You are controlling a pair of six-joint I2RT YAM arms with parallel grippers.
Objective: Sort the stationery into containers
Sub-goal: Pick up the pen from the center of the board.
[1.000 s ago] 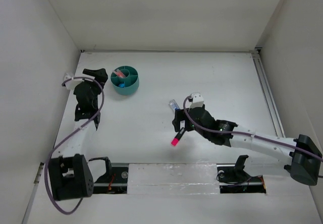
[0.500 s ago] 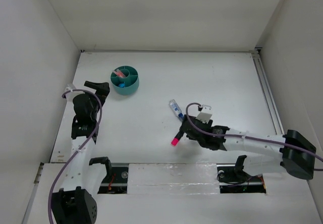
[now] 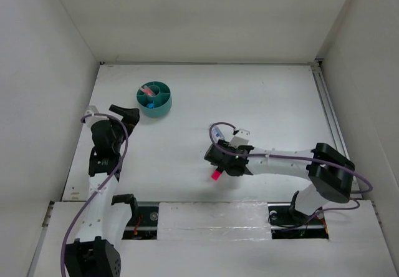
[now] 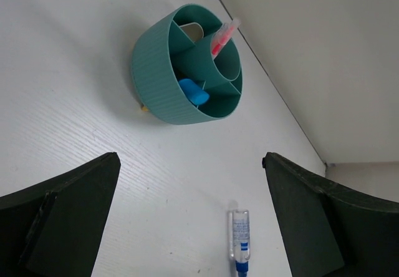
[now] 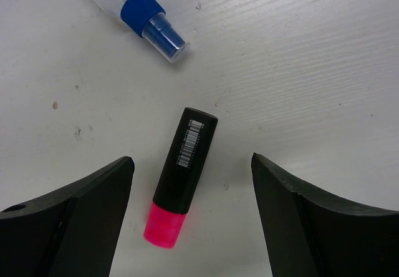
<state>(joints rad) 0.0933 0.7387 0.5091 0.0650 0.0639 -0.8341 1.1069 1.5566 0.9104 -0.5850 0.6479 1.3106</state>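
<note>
The teal tub (image 4: 159,71) is matt, ribbed plastic; the white surface (image 5: 312,71) shows a fine grain; the highlighter (image 5: 184,165) is smooth plastic.

left claw (image 4: 193,193): jaws spread wide | right claw (image 5: 192,193): jaws apart, pointing down

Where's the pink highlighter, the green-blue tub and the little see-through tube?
pink highlighter (image 5: 182,171): right wrist view, on its black body.
tub (image 4: 156,65): left wrist view, on its ribbed outer wall.
tube (image 4: 239,228): left wrist view, on its clear body.
</note>
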